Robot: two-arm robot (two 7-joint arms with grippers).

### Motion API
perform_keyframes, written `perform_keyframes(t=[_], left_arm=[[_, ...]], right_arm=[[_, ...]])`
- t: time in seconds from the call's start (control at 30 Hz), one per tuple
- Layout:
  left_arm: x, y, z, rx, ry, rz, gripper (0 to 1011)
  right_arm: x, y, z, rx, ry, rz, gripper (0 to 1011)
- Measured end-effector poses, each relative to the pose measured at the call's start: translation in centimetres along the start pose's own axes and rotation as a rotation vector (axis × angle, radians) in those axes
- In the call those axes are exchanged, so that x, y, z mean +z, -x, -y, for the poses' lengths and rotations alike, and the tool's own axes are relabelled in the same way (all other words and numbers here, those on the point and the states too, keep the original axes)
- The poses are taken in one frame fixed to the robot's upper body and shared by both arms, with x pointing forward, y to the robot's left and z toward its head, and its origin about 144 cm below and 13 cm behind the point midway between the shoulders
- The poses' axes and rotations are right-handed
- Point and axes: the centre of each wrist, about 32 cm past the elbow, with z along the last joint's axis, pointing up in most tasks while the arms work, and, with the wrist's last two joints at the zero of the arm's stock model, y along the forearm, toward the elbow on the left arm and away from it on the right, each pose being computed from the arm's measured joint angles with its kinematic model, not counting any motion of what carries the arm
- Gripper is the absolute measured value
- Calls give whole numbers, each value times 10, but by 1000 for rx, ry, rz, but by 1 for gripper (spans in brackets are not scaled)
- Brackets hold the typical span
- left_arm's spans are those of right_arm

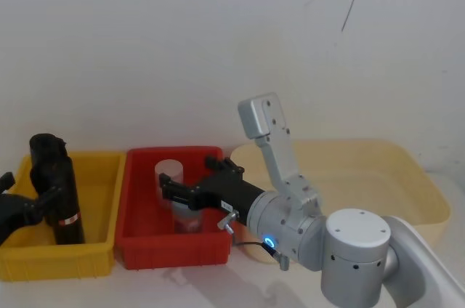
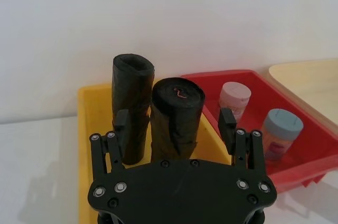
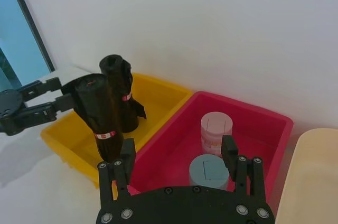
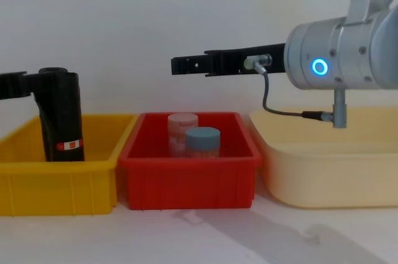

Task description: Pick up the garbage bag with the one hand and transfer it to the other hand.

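The garbage bag, a tight black roll with a red-and-white band, stands upright in the yellow bin; I also see the bag in the left wrist view and the bag in the chest view. A second black roll with a loose flap stands just behind it. My left gripper is open at the bag's upper part, one finger on each side, and that gripper sits at the far left of the head view. My right gripper hangs open above the red bin.
In the red bin stand a pink jar and a jar with a blue-grey lid. A large cream tub sits to the right of it. The three containers stand side by side against a white wall.
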Motion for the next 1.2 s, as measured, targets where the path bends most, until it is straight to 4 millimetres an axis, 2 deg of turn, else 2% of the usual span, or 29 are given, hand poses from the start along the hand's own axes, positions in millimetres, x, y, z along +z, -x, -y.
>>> perform_keyframes(t=[0.67, 1.2], left_arm=[[-9, -9, 48, -67, -57, -12, 1002], [-13, -11, 64, -97, -84, -19, 1002]], right_arm=[[0, -5, -10, 1, 20, -12, 1000], [0, -5, -18, 16, 38, -11, 1000]])
